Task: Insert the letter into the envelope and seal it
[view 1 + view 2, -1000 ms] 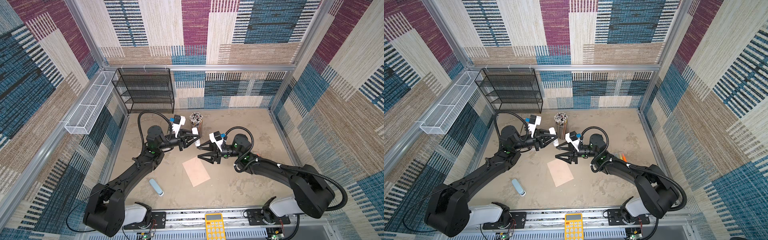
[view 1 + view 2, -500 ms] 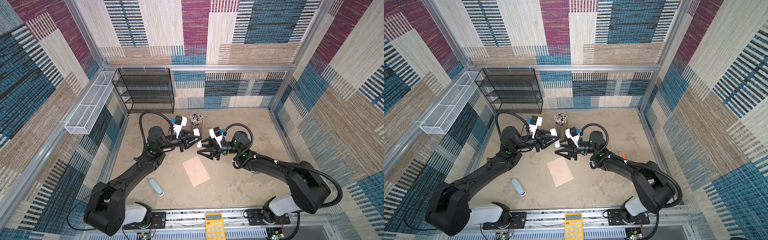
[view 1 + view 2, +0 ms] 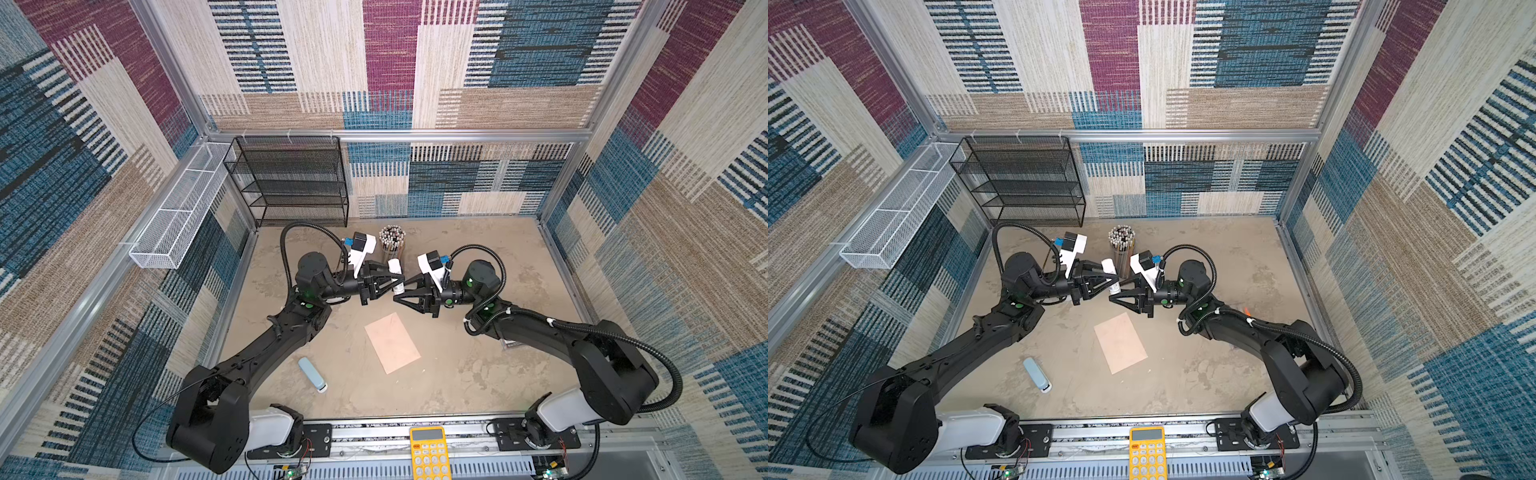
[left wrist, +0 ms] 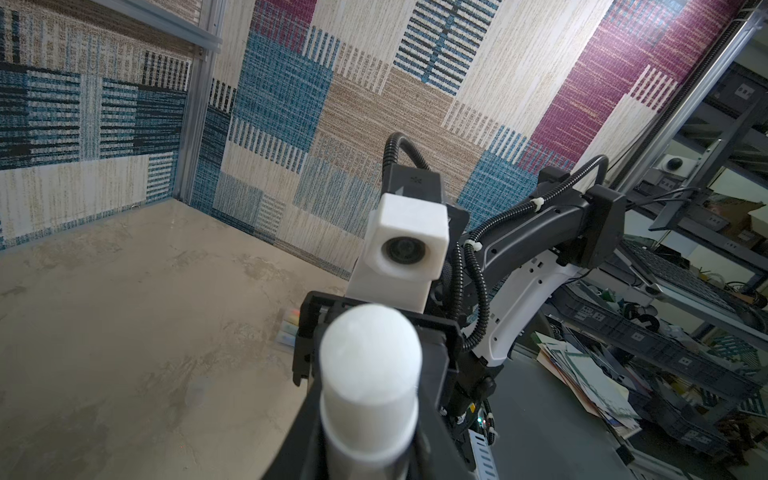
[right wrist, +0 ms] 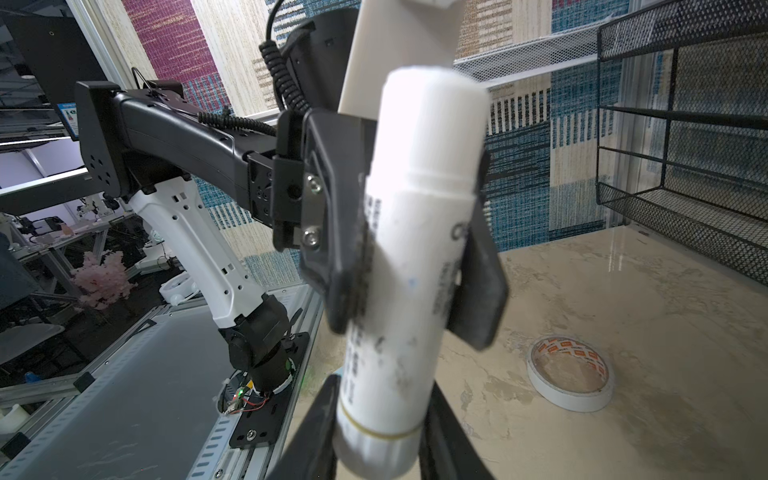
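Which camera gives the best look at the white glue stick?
The right wrist view: the glue stick fills the frame, nearly full length, print visible. The left wrist view shows only its rounded cap; both top views show it tiny.

A pencil cup [image 3: 392, 245] stands near the black mesh rack [image 3: 291, 183].

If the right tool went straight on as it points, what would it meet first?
Most likely the white glue stick held by the left tool; its base sits between the jaws of the right tool.

Top views look steeply down; wrist views face each other at close range.
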You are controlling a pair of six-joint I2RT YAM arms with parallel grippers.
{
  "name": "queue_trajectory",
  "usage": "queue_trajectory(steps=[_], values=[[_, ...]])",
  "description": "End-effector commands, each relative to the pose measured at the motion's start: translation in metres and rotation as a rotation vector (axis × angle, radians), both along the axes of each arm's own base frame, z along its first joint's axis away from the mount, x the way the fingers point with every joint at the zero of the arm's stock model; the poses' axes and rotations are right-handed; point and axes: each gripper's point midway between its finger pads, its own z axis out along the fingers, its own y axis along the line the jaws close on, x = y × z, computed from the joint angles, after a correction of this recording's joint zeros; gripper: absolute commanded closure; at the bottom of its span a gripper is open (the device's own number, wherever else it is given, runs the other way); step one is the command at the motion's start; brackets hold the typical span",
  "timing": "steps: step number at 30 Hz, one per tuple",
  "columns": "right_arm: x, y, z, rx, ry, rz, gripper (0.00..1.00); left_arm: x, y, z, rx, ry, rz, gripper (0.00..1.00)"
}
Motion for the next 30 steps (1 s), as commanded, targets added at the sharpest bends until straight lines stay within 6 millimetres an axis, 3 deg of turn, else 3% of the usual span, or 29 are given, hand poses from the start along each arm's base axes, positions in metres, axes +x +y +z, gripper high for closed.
queue_trajectory(steps=[1,8,15,21,26,30], values=[[-0.003,0.000,0.010,0.025,-0.028,0.014,0.76,0.001,-0.001,-0.001,0.019,-0.029,0.016,1.00],[0.002,-0.002,0.016,0.028,-0.002,-0.031,0.84,0.003,-0.004,-0.012,0.071,-0.018,0.048,1.00],[0.010,-0.006,0.035,0.062,0.025,-0.137,0.86,0.008,-0.009,-0.021,0.120,-0.050,0.136,1.00],[0.019,-0.004,0.054,0.091,0.013,-0.341,0.88,0.016,-0.014,-0.034,0.165,-0.069,0.264,1.00],[0.030,-0.003,0.065,0.094,-0.004,-0.575,0.87,0.032,-0.005,-0.040,0.164,-0.052,0.418,1.00],[0.032,-0.003,0.070,0.084,-0.029,-0.661,0.88,0.036,0.001,-0.042,0.167,-0.058,0.474,1.00]])
